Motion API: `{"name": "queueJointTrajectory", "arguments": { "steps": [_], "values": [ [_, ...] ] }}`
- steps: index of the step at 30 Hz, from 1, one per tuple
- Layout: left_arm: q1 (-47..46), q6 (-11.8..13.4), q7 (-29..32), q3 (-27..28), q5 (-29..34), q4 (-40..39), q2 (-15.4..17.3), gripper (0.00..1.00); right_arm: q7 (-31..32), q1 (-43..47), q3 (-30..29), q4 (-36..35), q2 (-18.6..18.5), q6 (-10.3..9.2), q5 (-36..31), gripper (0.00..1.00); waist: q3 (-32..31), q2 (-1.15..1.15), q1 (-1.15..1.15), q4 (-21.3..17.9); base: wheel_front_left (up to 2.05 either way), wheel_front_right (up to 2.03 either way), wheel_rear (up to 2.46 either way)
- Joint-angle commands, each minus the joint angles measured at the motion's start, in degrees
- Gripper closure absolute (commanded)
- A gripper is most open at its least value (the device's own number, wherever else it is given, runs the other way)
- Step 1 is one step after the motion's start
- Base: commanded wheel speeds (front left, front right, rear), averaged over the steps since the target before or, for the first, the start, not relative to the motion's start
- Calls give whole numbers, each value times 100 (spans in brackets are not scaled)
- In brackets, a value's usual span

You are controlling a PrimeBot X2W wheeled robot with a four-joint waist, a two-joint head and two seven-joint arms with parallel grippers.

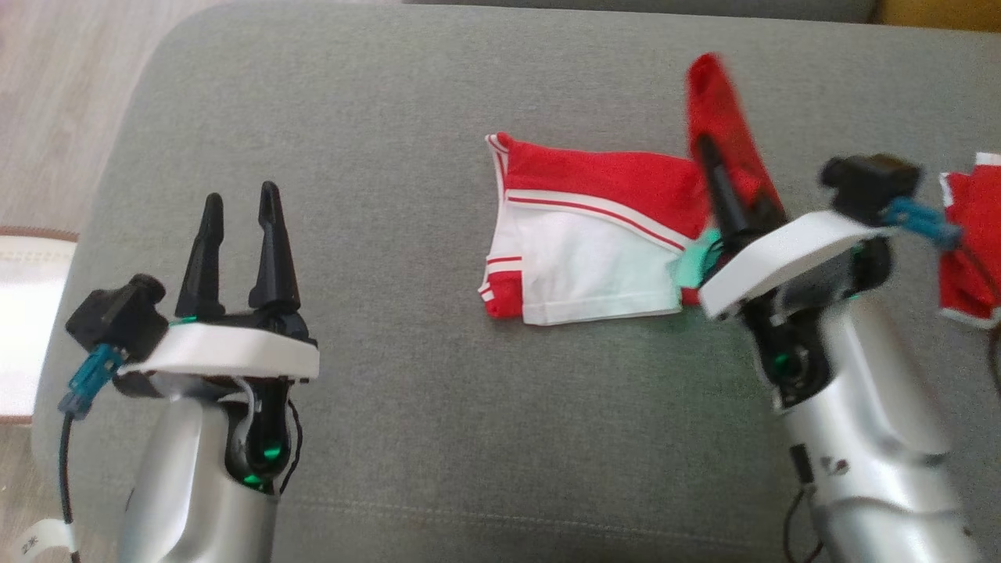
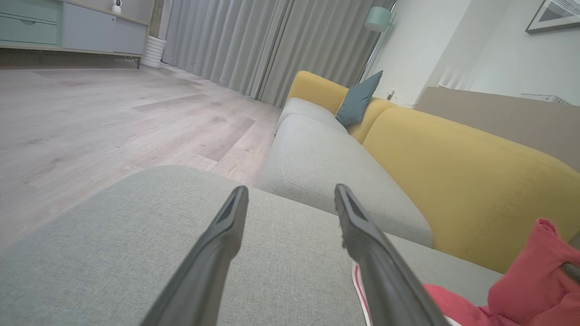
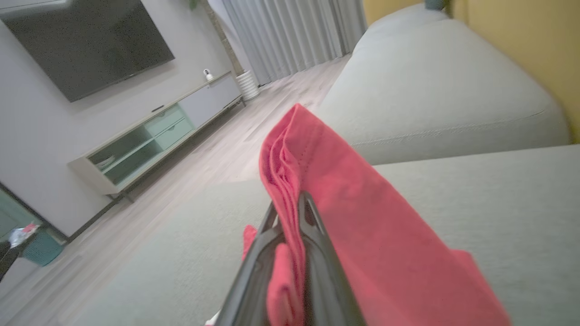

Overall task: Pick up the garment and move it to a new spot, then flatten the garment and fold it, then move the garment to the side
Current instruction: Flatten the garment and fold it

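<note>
Head view shows you the right tool [image 1: 718,160] clamped on a fold of the garment [image 1: 594,234], holding a red flap upright. The rest lies on the grey sofa cushion [image 1: 375,141], right of centre, with its white sleeve and striped trim facing up. Right wrist view shows you red fabric pinched between the two fingers. Your left tool [image 1: 241,195] hovers well apart to the left, fingers spread, gripping nothing.
</note>
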Motion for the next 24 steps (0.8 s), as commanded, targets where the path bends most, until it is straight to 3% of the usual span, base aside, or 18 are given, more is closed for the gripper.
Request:
{"name": "queueJointTrajectory", "arguments": {
  "steps": [1, 19, 20, 21, 24],
  "values": [
    [-133, 18, -30, 126, -76, -188, 100, 0, -139, -96, 254, -85, 79, 20, 124, 100, 9, 0, 0, 69, 0, 0, 0],
    [-113, 111, -30, -189, -268, -132, 99, 0, -1773, -1011, 2180, 2237, 80, 20, 1765, 100, 260, 0, 0, 555, 0, 0, 0],
    [-115, 115, -30, -197, -274, -131, 99, 0, -1832, -1055, 2331, 2293, 80, 20, 1868, 69, 268, 0, 0, 564, 0, 0, 0],
    [-118, 120, -30, -202, -278, -129, 99, 0, -1885, -1080, 2462, 2334, 80, 20, 2017, 0, 272, 0, 0, 568, 0, 0, 0],
    [-122, 131, -30, -202, -276, -115, 99, 0, -2016, -1167, 2873, 2408, 80, 20, 2424, 0, 273, 0, 0, 554, 0, 0, 0]
  ]
}}
